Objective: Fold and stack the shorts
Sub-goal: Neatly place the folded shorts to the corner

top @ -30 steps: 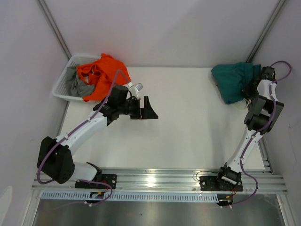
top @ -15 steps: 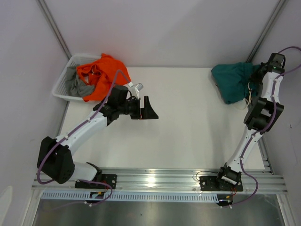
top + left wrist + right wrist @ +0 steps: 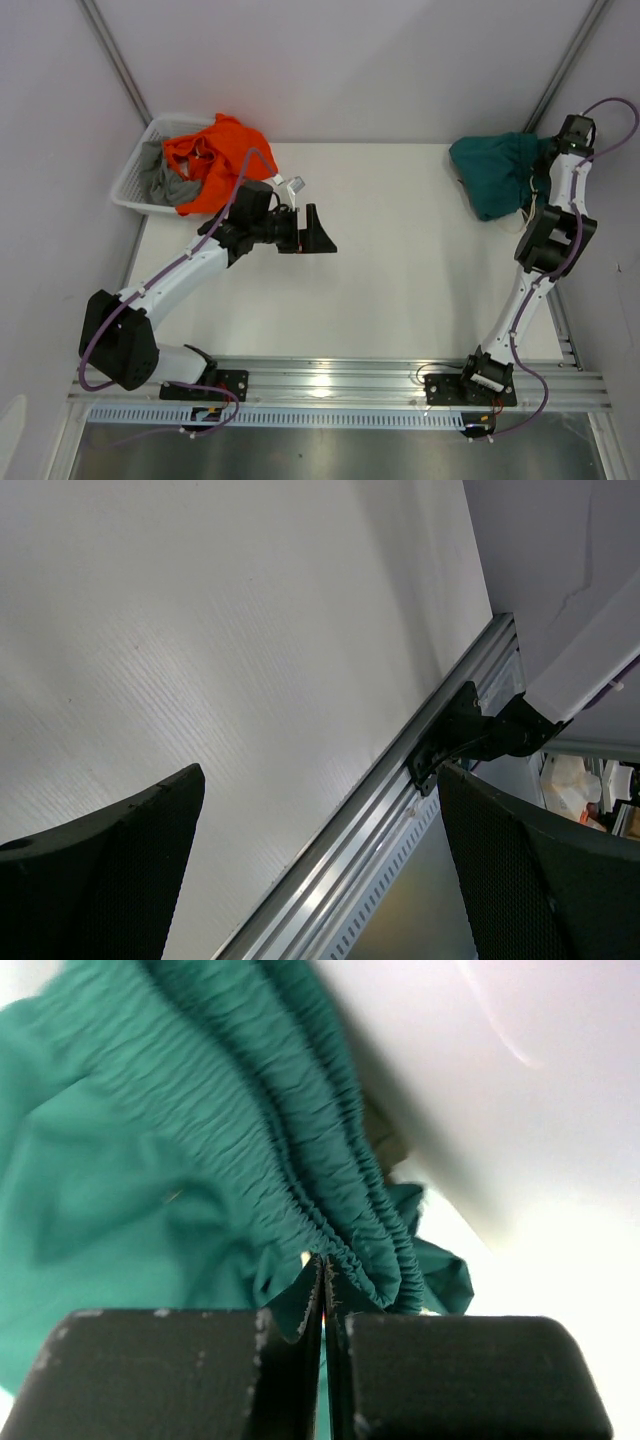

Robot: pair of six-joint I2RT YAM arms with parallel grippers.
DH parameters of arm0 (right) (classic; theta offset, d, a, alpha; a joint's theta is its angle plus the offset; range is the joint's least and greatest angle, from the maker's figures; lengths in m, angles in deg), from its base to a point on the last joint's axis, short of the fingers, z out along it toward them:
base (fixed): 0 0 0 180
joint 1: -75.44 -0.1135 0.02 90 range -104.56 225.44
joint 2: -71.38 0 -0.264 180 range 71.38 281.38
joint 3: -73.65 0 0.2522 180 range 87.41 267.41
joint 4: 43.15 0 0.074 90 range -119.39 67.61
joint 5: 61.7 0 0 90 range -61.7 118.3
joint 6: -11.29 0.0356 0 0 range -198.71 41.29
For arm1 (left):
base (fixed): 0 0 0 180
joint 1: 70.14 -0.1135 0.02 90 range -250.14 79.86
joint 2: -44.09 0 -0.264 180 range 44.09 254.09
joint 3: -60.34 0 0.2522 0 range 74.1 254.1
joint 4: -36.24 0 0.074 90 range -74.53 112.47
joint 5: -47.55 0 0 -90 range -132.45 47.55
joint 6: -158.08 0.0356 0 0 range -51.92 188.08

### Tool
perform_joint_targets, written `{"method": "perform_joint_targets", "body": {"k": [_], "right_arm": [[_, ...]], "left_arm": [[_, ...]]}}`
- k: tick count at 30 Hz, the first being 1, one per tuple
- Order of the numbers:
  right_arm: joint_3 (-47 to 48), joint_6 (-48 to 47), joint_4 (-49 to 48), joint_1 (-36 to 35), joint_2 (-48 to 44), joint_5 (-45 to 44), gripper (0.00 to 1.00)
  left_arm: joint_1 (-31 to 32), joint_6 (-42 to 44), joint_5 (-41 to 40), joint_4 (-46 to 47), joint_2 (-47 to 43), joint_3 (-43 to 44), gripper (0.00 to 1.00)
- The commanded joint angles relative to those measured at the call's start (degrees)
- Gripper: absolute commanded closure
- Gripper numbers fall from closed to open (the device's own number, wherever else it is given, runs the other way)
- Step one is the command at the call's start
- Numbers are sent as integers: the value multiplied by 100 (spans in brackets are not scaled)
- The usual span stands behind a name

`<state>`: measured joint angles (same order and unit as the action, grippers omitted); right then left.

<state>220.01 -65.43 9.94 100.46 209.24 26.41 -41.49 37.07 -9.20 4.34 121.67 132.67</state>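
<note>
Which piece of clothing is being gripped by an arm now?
None. The teal-green shorts are at the far right: the right gripper is shut on nothing, just over their gathered waistband. The orange cloth and grey cloth lie untouched at the white basket, far left.

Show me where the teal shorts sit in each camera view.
Top external: teal shorts bunched at the far right corner of the table.
Left wrist: not in it.
Right wrist: teal shorts fill the left and centre.
Shared landmark: the right gripper, shut just over their waistband.
</note>
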Motion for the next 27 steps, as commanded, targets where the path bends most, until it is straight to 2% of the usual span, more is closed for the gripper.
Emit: {"method": "perform_joint_targets", "body": {"k": [1, 5, 17, 23, 27], "right_arm": [[38, 237, -40, 302, 601, -1452, 100], [354, 79, -40, 232, 944, -1586, 100], [1154, 35, 39, 522, 2086, -1068, 97], [1190, -185, 92, 356, 2087, -927, 95], [1198, -273, 154, 214, 1596, -1146, 94]], "left_arm": [[36, 42, 155, 64, -15, -30, 1], [27, 191, 173, -137, 11, 49, 1], [36, 420, 181, -762, 266, 558, 1], [36, 446, 129, -868, 372, 849, 1], [27, 429, 67, -920, 284, 946, 1]]}}
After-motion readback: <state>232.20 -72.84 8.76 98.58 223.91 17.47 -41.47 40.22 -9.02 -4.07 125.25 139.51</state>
